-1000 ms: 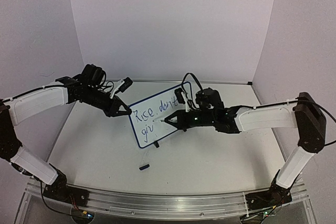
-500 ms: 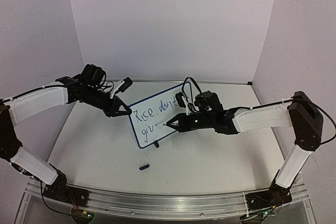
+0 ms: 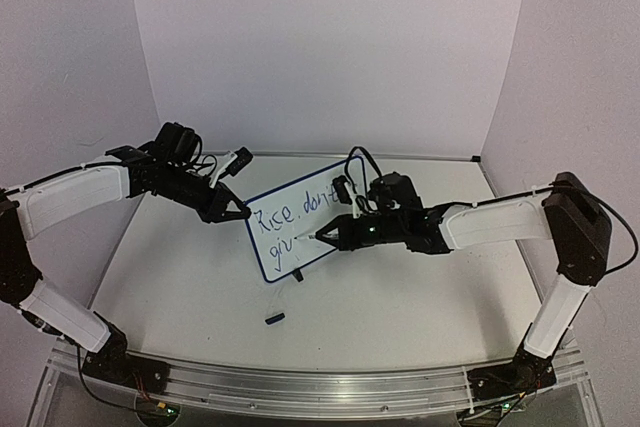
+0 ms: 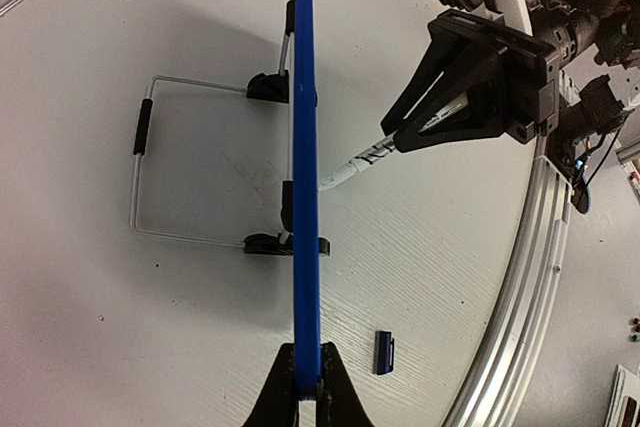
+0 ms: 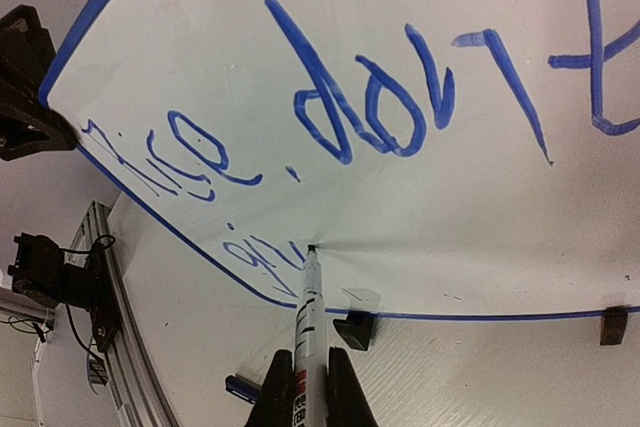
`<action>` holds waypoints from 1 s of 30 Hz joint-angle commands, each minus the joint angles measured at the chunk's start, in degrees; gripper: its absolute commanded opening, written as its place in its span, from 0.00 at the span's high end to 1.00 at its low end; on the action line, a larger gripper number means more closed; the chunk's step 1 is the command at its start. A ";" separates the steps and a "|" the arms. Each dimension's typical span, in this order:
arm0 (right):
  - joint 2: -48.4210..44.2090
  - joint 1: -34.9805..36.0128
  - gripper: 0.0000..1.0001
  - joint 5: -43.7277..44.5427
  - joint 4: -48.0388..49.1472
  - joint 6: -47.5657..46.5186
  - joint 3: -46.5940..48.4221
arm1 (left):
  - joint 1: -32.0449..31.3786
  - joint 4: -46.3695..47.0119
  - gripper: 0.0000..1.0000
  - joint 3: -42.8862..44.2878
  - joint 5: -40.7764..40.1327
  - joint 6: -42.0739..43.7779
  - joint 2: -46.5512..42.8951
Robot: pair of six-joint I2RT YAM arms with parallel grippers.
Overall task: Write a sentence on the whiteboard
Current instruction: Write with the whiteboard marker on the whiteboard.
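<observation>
Whiteboard (image 4: 305, 97) edge-on between left jaws, marker (image 5: 309, 297) tip against it.

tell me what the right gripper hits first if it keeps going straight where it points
The whiteboard. The marker in the right gripper seems to touch its face, beside the lower line of writing, so pushing on drives into the board.

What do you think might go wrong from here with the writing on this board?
The left gripper pinches the whiteboard at one edge only, so pressure from the marker might swing or tip it. The marker tip, in the right gripper, writes close to the bottom frame, so the second line may run onto it.
</observation>
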 commanded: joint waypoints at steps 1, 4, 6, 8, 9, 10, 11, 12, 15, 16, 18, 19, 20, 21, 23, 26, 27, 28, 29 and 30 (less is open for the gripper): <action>0.51 -0.57 1.00 0.65 0.87 0.79 1.25 | -0.93 -1.83 1.00 1.10 -0.03 0.12 1.47; -0.22 -0.99 1.00 1.46 0.63 1.31 0.42 | -0.93 -1.84 1.00 1.10 -0.02 0.10 1.48; -0.64 -1.29 1.00 1.93 0.29 1.51 0.12 | -0.93 -1.83 1.00 1.10 -0.03 0.12 1.48; -1.22 -1.69 1.00 2.60 -0.30 1.60 -0.20 | -0.96 -1.87 1.00 1.10 -0.04 0.11 1.47; -1.41 -1.78 1.00 2.63 -0.36 1.57 -0.25 | -0.94 -1.86 1.00 1.10 -0.04 0.12 1.49; -1.84 -2.02 1.00 2.84 -0.48 1.56 -0.35 | -0.93 -1.86 1.00 1.10 -0.04 0.10 1.41; -2.02 -2.06 1.00 2.89 -0.49 1.44 -0.42 | -0.93 -1.84 1.00 1.10 -0.06 0.09 1.39; -2.20 -2.11 1.00 2.93 -0.50 1.37 -0.44 | -0.93 -1.87 1.00 1.10 -0.04 0.11 1.39; -3.08 -2.09 1.00 2.98 -0.50 1.02 -0.27 | -0.91 -1.91 1.00 1.10 -0.02 0.13 1.41; -3.21 -2.16 1.00 2.88 -0.50 0.88 -0.20 | -0.93 -1.89 1.00 1.10 -0.01 0.22 1.39; -3.78 -2.14 1.00 2.47 -0.41 0.53 0.02 | -0.94 -1.91 1.00 1.10 -0.03 0.10 1.53; -4.04 -2.15 1.00 2.37 -0.41 0.45 0.08 | -0.94 -1.90 1.00 1.10 -0.08 0.11 1.48; -4.29 -2.16 1.00 2.20 -0.34 0.31 0.20 | -0.93 -1.86 1.00 1.10 -0.02 0.09 1.48; -4.41 -2.16 1.00 2.03 -0.33 0.32 0.29 | -0.93 -1.86 1.00 1.10 -0.03 0.11 1.48; -4.42 -2.20 1.00 1.02 -0.32 0.17 0.66 | -0.93 -1.88 1.00 1.10 -0.08 0.13 1.47; -3.27 -2.16 1.00 -0.99 -0.20 -0.03 1.49 | -0.93 -1.87 1.00 1.10 -0.05 0.09 1.39; -2.77 -2.16 1.00 -1.79 -0.09 -0.03 1.75 | -0.93 -1.89 1.00 1.10 -0.02 0.10 1.38; -2.08 -2.15 1.00 -2.67 0.14 0.12 2.04 | -0.93 -1.85 1.00 1.10 -0.01 0.09 1.38; -1.45 -2.16 1.00 -3.27 0.32 0.27 2.30 | -0.93 -1.87 1.00 1.10 -0.04 0.09 1.38; -1.03 -2.15 1.00 -3.68 0.37 0.33 2.47 | -0.93 -1.91 1.00 1.10 -0.01 0.11 1.46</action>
